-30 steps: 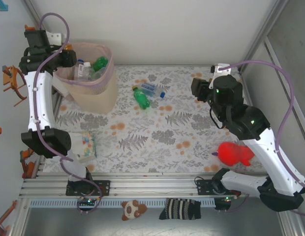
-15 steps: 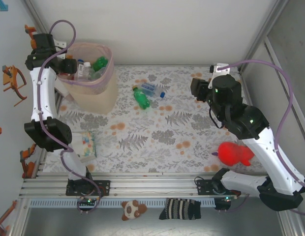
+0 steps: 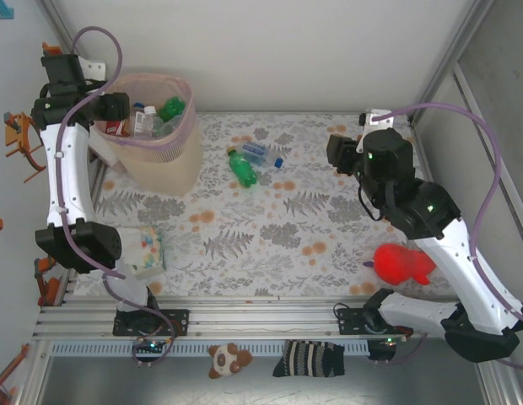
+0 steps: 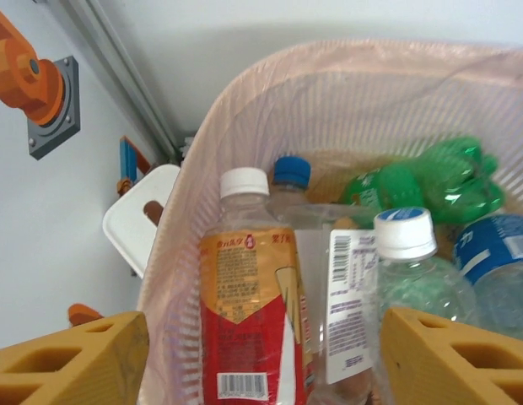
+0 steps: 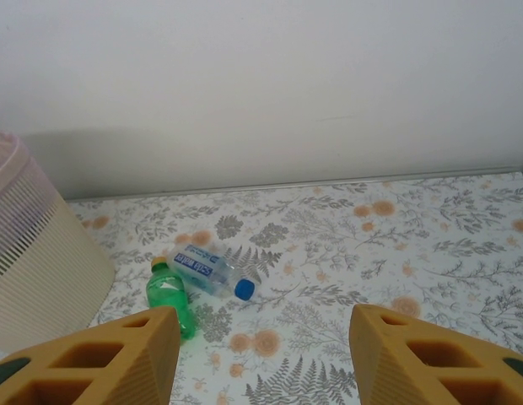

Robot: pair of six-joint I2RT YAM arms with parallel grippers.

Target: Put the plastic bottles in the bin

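Note:
The pale pink bin (image 3: pixel 164 164) stands at the far left and holds several plastic bottles. My left gripper (image 3: pixel 116 108) hangs open over its left rim (image 4: pixel 245 93). Between its yellow fingers (image 4: pixel 84 359), touching neither, a red-and-orange-labelled bottle (image 4: pixel 245 337) stands inside the bin, beside a white-capped clear one (image 4: pixel 413 278) and green ones (image 4: pixel 430 177). A green bottle (image 3: pixel 242 168) and a clear blue-labelled bottle (image 3: pixel 261 155) lie on the flowered table, seen too as the green bottle (image 5: pixel 170 295) and the clear bottle (image 5: pixel 209 272). My right gripper (image 3: pixel 337 150) hovers open to their right, fingers (image 5: pixel 118 359) holding nothing.
A red plush toy (image 3: pixel 402 263) lies near the right arm's base. A white box with coloured dots (image 3: pixel 148 249) sits at the near left. A small white object (image 4: pixel 139 219) is at the left side of the bin. Walls close in the table's far, left and right sides.
The left gripper's jaws have opened over the bin, leaving the red-labelled bottle standing free inside it, and the left wrist shifted slightly. The right arm has not moved.

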